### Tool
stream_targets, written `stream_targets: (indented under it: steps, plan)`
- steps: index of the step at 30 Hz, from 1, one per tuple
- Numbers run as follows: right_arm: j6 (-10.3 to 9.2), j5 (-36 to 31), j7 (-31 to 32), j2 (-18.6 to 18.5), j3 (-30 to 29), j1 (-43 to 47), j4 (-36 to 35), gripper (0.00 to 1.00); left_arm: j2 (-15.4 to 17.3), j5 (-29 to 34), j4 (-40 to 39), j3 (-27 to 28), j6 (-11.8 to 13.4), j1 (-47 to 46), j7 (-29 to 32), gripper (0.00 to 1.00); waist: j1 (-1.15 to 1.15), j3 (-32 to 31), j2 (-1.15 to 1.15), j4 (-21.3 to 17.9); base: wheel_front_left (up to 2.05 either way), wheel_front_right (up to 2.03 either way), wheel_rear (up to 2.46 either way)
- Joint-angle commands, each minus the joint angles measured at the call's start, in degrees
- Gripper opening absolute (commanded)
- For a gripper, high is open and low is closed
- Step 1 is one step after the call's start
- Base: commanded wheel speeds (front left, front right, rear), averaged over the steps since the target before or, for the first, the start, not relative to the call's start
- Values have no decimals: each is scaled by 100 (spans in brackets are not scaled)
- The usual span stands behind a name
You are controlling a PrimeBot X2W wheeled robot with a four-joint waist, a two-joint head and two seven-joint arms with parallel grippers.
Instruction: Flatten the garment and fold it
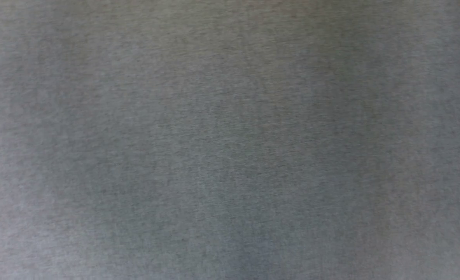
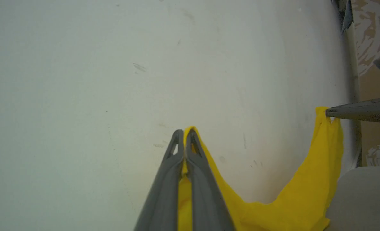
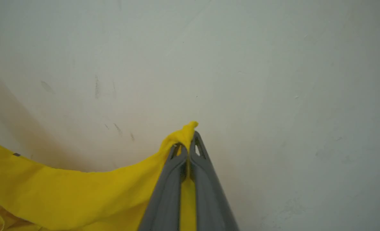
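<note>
White, lightly scuffed wall (image 2: 112, 80) forms the background of both wrist views. Its edge runs down the right side of the left wrist view, with a brown-and-white patterned upright surface beyond it.

We see the left gripper (image 2: 184, 133) with its two dark fingers pressed together, pinching a fold of the garment (image 2: 299, 186). The yellow cloth pokes out just past the tips and shows in the slit between the fingers. From that pinch the cloth sags in a curve, then rises to the right gripper (image 2: 329, 113). That gripper enters from the right edge, its fingers likewise closed on a corner of the cloth.

The right wrist view shows this second grip from behind: fingers together, a yellow tuft at the tips, the rest trailing to the lower left. We cannot tell whether the slack cloth touches the tabletop.

Head view: an even, blurred grey texture (image 1: 230, 140), which we cannot identify.
</note>
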Motion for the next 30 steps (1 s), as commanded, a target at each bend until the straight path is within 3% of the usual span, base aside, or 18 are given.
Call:
stream_targets:
  steps: [1, 9, 13, 19, 24, 30]
  plan:
    - [-5, 148, -25, -103, 81, 157, -147, 0, 136, -137, -200, -107, -36, 189, -94, 0, -1, -3, 0, 223, 0, 0, 0]
    - [-5, 1015, 256, -604, 269, 1844, -1521, 0, 979, -858, -1646, -432, 72, 2030, -572, 0, -1, -479, 0, 584, 0, 0, 0]
    - [-5, 1216, 446, -604, 41, 3117, -2266, 0, 1431, -1050, -2464, -557, 523, 3227, -746, 0, -1, -835, 0, 658, 0, 0, 0]
    - [-5, 1354, 610, -269, -366, 4973, -3084, 0, 1858, -1239, -3457, -834, 1356, 5009, -946, 0, -1, -1256, 0, 744, 0, 0, 0]
    - [-5, 1470, 591, 155, -589, 6110, -3463, 0, 1796, -1274, -3722, -1189, 1904, 6246, -1012, 0, -1, -1511, 0, 806, 0, 0, 0]
    - [-5, 1505, 510, 462, -690, 7180, -3487, 0, 1599, -1161, -3291, -1716, 2127, 7206, -1029, 0, -1, -1778, 0, 868, 0, 0, 0]
